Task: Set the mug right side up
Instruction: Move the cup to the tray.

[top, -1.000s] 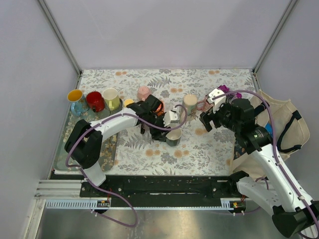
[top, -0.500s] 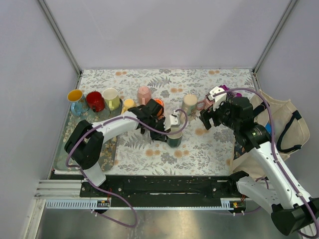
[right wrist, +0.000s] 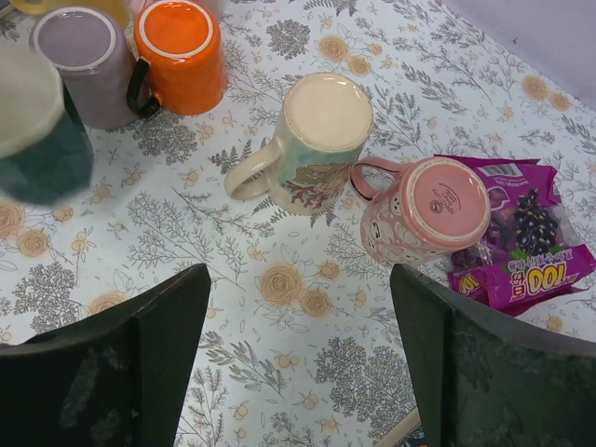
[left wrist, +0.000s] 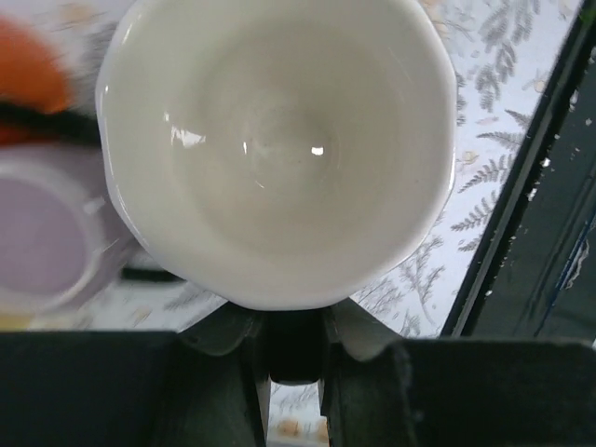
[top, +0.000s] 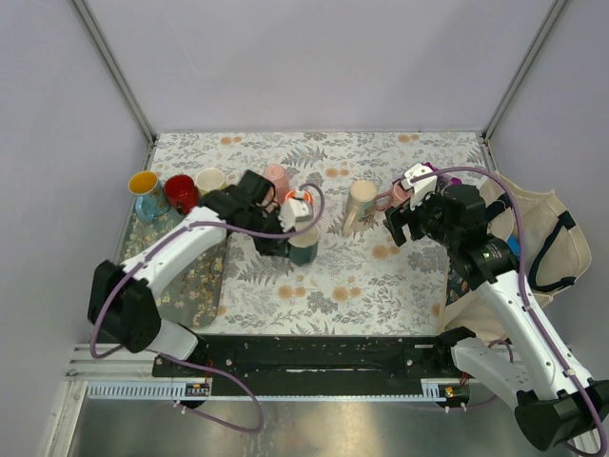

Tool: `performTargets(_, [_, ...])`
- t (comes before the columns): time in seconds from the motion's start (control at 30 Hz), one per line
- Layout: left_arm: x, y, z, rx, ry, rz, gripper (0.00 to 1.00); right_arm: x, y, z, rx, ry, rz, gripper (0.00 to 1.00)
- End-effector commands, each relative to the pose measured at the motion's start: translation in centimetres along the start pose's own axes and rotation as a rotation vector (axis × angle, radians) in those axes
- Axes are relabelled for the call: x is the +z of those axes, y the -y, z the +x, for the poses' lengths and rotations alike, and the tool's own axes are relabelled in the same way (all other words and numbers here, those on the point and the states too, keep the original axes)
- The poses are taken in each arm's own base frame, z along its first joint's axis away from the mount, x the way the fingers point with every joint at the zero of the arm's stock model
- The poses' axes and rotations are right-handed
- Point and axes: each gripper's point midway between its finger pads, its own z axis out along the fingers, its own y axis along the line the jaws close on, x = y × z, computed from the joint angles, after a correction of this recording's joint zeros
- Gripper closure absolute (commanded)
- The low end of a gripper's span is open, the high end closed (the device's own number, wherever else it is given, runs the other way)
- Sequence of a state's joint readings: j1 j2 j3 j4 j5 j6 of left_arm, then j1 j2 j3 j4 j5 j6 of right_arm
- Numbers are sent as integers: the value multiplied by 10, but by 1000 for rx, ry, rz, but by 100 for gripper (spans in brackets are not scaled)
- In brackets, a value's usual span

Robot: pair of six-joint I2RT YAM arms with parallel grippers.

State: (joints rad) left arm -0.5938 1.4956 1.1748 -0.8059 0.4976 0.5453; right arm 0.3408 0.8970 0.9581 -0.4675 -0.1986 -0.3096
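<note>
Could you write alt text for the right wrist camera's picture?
The open right gripper hovers over a floral tablecloth where a cream mug and a pink mug stand upside down, a purple snack packet beside the pink one.

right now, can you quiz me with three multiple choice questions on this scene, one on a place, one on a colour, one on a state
1. Where does the purple snack packet lie?
A inside a cup
B beside the upturned pink mug
C on top of a cup

2. What colour is the inside of the mug held by the left hand?
A red
B black
C white

3. How is the right hand?
A open, holding nothing
B shut on a cup
C shut on the packet

Answers: 1 B, the right wrist view shows it right next to the pink mug. 2 C, the left wrist view looks into a white inside. 3 A, its jaws stand wide with nothing between them.
</note>
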Motion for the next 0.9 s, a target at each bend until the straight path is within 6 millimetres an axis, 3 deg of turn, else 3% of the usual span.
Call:
performTargets(0.0, [-103,-46,-31,-34,185,-263,100,-2,4,-7,15,28,22,13])
performTargets(0.13, [-169,-81,1,-171,184,-456,100,2,3,-7,44,20,11,13])
performTargets(0.27, [-211,-102,44,-339,189,-641,100,4,2,-14,76,34,1,13])
performTargets(0.4, [-254,-121,103,-557,175,-882,100,6,3,-21,87,27,-2,13])
performTargets(0.53, [-265,-123,147,-721,168,-952,100,12,5,-30,99,26,-12,13])
performTargets(0.87, [-264,-140,228,-919,73,-1069,100,31,7,-44,148,3,-35,14])
